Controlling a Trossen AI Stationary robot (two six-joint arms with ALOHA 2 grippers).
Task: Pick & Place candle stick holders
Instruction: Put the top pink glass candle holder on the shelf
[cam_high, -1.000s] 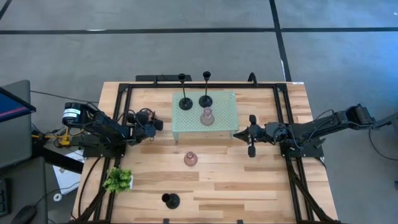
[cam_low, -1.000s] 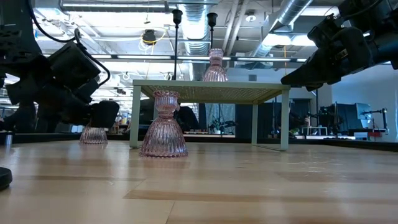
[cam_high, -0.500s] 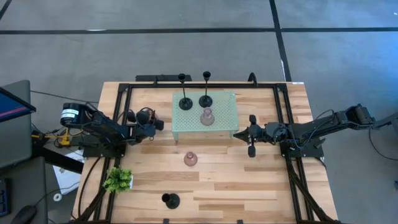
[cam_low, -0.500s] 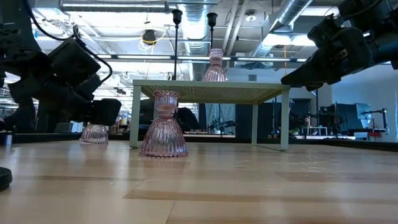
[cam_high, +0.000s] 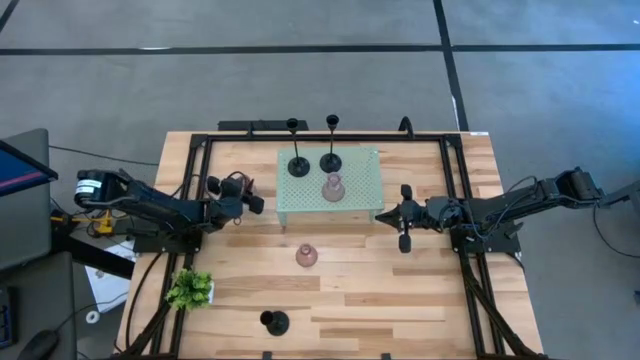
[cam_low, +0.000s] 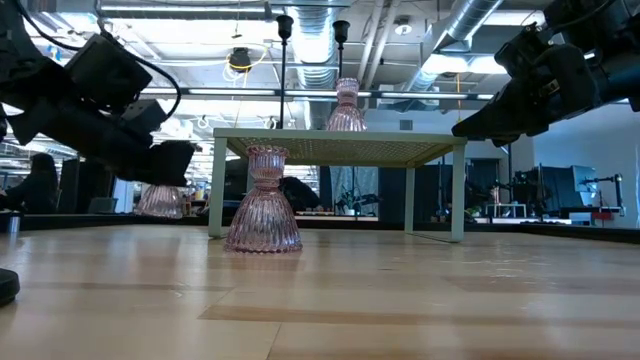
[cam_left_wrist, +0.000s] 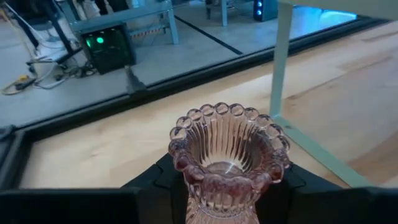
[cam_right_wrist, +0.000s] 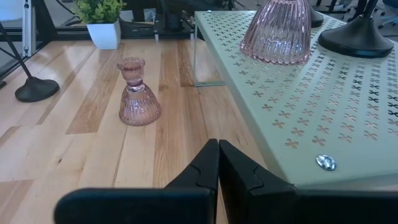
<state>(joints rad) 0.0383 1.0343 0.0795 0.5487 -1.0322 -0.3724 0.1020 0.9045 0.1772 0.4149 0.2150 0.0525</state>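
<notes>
My left gripper (cam_high: 233, 192) is shut on a pinkish ribbed holder (cam_left_wrist: 227, 155), which hangs just above the table left of the pale green stand (cam_high: 358, 185). It also shows in the low view (cam_low: 160, 200). On the stand are two black stemmed holders (cam_high: 298, 165) (cam_high: 330, 160) and a second pink holder (cam_high: 333, 187). A third pink holder (cam_high: 306, 255) stands on its base on the table in front of the stand. A third black holder (cam_high: 274, 321) stands near the table's near edge. My right gripper (cam_high: 404, 215) is shut and empty, right of the stand. My left gripper pinches the pink holder's narrow neck (cam_left_wrist: 217, 196), below its beaded rim, between its two fingers (cam_left_wrist: 158, 180). The fingers come level from the table's left side. The holder stays upright, its base (cam_low: 160, 212) lifted clear of the table.
A small green plant (cam_high: 190, 290) in a white pot stands at the near left. A black frame (cam_high: 205, 140) runs around the tabletop. Bare wood lies between the stand and the near edge (cam_high: 380, 290).
My left gripper has gone up, keeping its hold on the pink holder. The holder stood on the table a second ago and is now lifted clear, still upright. My right arm has kept still.
</notes>
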